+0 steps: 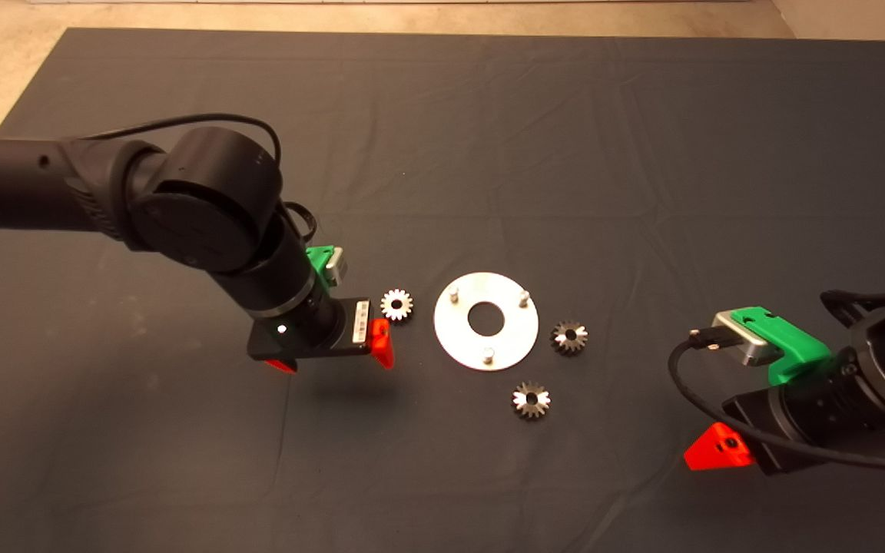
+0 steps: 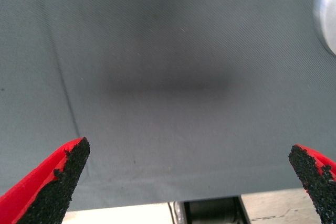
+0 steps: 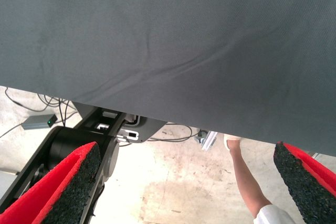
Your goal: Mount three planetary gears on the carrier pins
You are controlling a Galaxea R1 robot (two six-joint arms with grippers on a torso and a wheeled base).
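Here, toothed steel planetary gears [image 1: 396,305] (three) ring the pinned disc [image 1: 486,320].

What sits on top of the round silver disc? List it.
On the disc stand three short pins in a triangle around its central hole. No gear is on any pin; all three gears lie on the mat beside the disc. Nothing covers it.

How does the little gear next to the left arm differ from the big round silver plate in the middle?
The gear is far smaller than the plate. Its edge is cut into teeth, while the plate's rim is smooth. The plate carries three upright pins; the gear carries nothing and lies off the plate, on the mat, close to the left tool. Both are shiny metal, lie flat and have a centre hole.
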